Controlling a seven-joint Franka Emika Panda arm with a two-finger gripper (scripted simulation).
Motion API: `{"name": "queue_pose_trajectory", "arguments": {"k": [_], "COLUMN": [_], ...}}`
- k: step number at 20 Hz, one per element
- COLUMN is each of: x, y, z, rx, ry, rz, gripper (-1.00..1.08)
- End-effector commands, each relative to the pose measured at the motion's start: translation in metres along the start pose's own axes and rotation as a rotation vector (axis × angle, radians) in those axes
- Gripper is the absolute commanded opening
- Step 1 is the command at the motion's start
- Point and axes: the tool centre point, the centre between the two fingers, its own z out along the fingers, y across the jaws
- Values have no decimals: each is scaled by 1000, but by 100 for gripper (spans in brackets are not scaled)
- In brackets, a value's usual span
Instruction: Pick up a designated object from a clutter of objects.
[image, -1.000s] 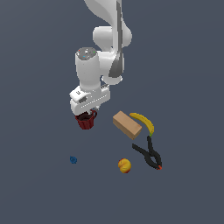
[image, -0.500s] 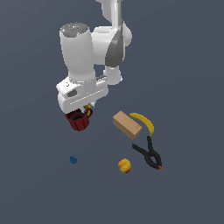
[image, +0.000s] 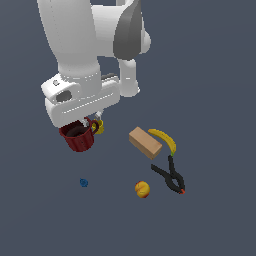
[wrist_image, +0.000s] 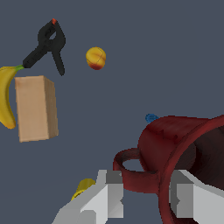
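Observation:
The dark red mug (image: 78, 137) (wrist_image: 175, 151) hangs tilted under the white hand, lifted off the dark floor. My gripper (image: 86, 124) (wrist_image: 146, 192) is shut on the mug, one finger (wrist_image: 109, 194) outside by the loop handle and the other finger (wrist_image: 186, 197) inside the rim. The yellow cup (image: 98, 127) (wrist_image: 83, 187) peeks out just behind the mug and the hand, partly hidden. The rest of the clutter lies apart, mostly toward the exterior view's right.
A tan wooden block (image: 145, 142) (wrist_image: 35, 108) lies next to a banana (image: 165, 140) (wrist_image: 6, 98). A black clamp (image: 171, 176) (wrist_image: 46, 43), an orange-red fruit (image: 142, 189) (wrist_image: 96, 57) and a tiny blue piece (image: 84, 182) (wrist_image: 151, 117) sit on the floor.
The arm has risen and swung toward the exterior view's left, carrying the red mug with it; the mug is now tilted and higher. The other items have not moved.

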Motion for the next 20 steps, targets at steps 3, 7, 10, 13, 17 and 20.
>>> {"name": "queue_pose_trajectory", "arguments": {"k": [3, 7, 10, 13, 17, 20], "x": [14, 25, 32, 38, 44, 47], "y": [17, 31, 40, 47, 54, 58], "z": [-28, -49, -63, -73, -83, -88], "rx": [-2, -2, -2, -2, -3, -3], "ry": [2, 2, 2, 2, 2, 2], "rz": [1, 1, 1, 1, 1, 1], "gripper": [-100, -100, -100, -100, -100, -100]}}
